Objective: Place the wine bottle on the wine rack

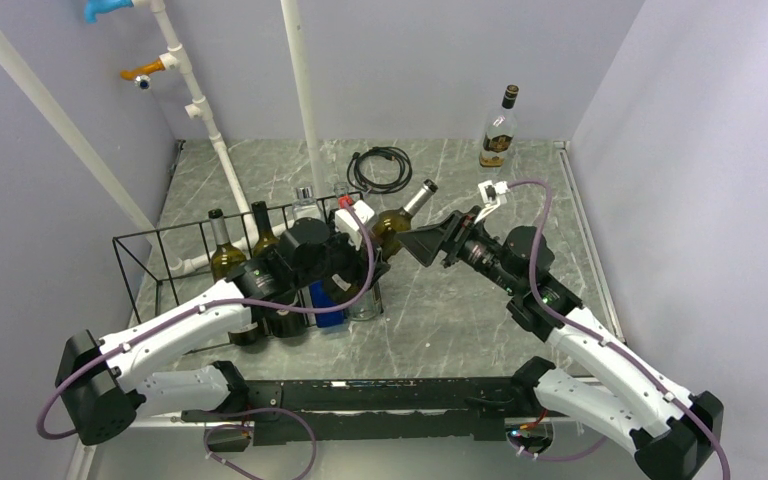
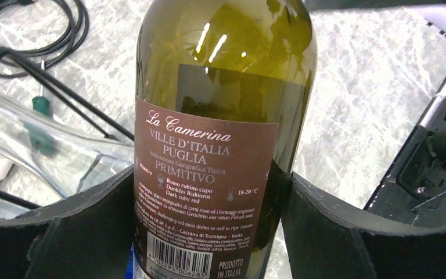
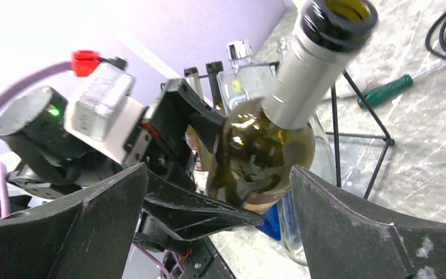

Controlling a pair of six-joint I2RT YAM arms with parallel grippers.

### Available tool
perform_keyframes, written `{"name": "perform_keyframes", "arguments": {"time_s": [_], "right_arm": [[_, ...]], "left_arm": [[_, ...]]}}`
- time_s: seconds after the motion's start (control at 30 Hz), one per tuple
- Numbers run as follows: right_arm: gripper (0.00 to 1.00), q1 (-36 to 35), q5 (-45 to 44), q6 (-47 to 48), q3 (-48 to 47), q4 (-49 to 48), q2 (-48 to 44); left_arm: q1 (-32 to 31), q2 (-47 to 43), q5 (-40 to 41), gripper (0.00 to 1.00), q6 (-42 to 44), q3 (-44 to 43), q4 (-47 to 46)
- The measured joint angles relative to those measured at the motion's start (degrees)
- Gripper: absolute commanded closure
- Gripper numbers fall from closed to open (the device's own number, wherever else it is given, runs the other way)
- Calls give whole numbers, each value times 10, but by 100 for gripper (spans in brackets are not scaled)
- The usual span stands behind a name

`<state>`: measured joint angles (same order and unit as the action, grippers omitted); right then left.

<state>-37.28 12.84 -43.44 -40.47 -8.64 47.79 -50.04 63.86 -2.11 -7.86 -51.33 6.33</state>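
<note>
Placing seems the step in hand: the wine rack (image 1: 188, 258) lies just left of the left gripper (image 2: 209, 195), which clamps the tilted wine bottle (image 2: 226, 58) by its body. The right gripper (image 3: 218, 192) is released, jaws wide of the bottle's shoulder. Next, the bottle needs lowering into a free bay. Its label (image 2: 203, 174) reads "La Camerina, Puglia, Primitivo".

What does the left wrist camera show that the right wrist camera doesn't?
Only the left wrist view shows the wine bottle's brown label and barcode, with the left hand's fingers pressed against its sides. Only the right wrist view shows the bottle's foil-wrapped neck and open mouth, a capped clear bottle, and the right hand open around the wine bottle without touching it. Both show the green bottle, wires of the wine rack and the green-handled screwdriver.
</note>
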Motion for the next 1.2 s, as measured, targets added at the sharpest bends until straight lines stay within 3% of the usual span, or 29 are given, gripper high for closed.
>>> {"name": "perform_keyframes", "arguments": {"time_s": [0.27, 0.47, 0.7, 0.93, 1.2], "right_arm": [[3, 0, -19, 20, -11, 22, -21], [2, 0, -40, 37, -13, 56, -41], [2, 0, -51, 53, -28, 84, -66], [2, 0, -64, 64, -28, 118, -113], [1, 0, -70, 65, -27, 126, -146]], "left_arm": [[0, -8, 51, 100, 10, 11, 23], [0, -70, 117, 100, 34, 35, 21], [0, -158, 238, 100, 92, 80, -21], [5, -206, 376, 100, 117, 87, 2], [101, -316, 487, 100, 97, 97, 79]]}}
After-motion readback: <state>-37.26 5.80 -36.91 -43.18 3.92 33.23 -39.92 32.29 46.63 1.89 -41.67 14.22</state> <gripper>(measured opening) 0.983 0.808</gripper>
